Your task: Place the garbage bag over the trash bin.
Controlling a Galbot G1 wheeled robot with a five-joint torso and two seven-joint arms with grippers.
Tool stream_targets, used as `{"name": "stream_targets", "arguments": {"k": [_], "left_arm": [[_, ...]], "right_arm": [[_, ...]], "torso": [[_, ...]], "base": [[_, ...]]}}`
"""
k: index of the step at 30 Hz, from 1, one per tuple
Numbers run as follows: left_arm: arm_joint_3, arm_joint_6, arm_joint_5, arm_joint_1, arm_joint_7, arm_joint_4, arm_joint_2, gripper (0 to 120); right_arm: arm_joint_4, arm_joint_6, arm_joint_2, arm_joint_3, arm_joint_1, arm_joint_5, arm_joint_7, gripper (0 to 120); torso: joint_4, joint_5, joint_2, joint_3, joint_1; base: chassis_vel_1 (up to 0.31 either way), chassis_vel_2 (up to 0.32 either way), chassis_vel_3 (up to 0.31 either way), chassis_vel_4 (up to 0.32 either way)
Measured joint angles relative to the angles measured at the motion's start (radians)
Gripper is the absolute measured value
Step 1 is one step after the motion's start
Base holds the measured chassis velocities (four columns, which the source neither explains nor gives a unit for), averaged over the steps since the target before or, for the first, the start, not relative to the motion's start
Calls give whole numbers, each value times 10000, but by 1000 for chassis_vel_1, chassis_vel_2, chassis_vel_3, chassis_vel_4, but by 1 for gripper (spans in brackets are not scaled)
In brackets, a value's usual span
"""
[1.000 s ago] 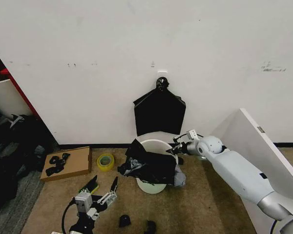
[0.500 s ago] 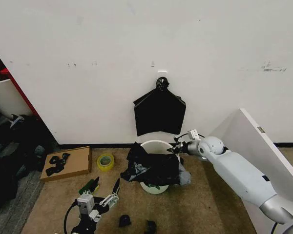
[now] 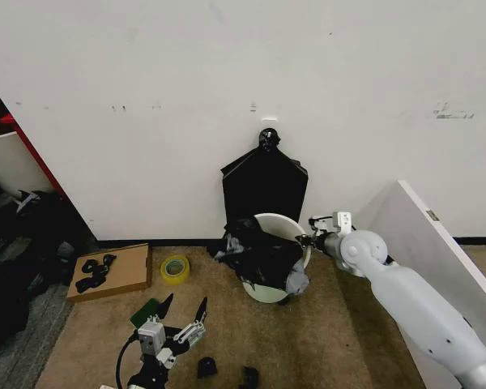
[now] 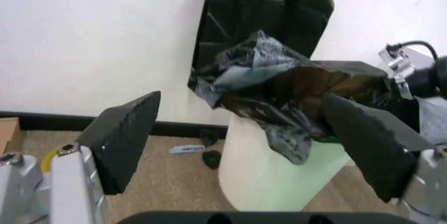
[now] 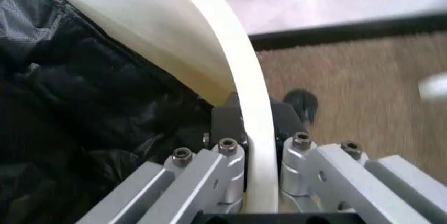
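The cream-white trash bin stands tilted on the carpet below the wall. The crinkled black garbage bag lies loosely across its mouth and hangs down the front, covering part of the rim. My right gripper is shut on the bin's rim at its right side. In the right wrist view the rim runs between the fingers, with the bag beside it. My left gripper is open, high over the carpet in front of the bin and apart from it. The left wrist view faces the bin and bag.
A flat black bundle hangs from a wall hook right behind the bin. A yellow tape roll and a cardboard box lie to the left. Small black pieces lie near my left arm. A white panel leans at the right.
The right gripper has pulled the bin by its rim up and to the right, closer to the wall, the bag going with it. The left gripper has shifted slightly right.
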Motion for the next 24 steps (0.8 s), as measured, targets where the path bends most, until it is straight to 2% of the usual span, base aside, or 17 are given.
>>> {"name": "stream_targets", "arguments": {"k": [6, 10, 13, 18, 24], "left_arm": [[135, 29, -34, -157, -14, 22, 118, 93], [150, 45, -126, -236, -33, 11, 258, 93], [141, 56, -186, -258, -38, -4, 349, 93], [81, 68, -268, -269, -46, -31, 490, 93], [-208, 73, -460, -147, -59, -107, 705, 93]], "right_arm": [[1434, 1005, 376, 321, -1472, -135, 1677, 2], [2317, 2023, 924, 158, -2283, -1055, 2814, 2], [2534, 2575, 1301, -3, -2597, -1587, 3230, 2], [2469, 3286, 1858, -106, -2747, -1669, 4003, 2], [2047, 3530, 2202, -119, -2852, -1364, 4439, 2]], "torso": [[-2, -2, 0, 0, 0], [2, -4, 0, 0, 0], [1, -3, 0, 0, 0], [2, -5, 0, 1, 0], [2, -3, 0, 1, 0]], "base": [[0, 0, 0, 0], [0, 0, 0, 0], [0, 0, 0, 0], [0, 0, 0, 0], [0, 0, 0, 0]]}}
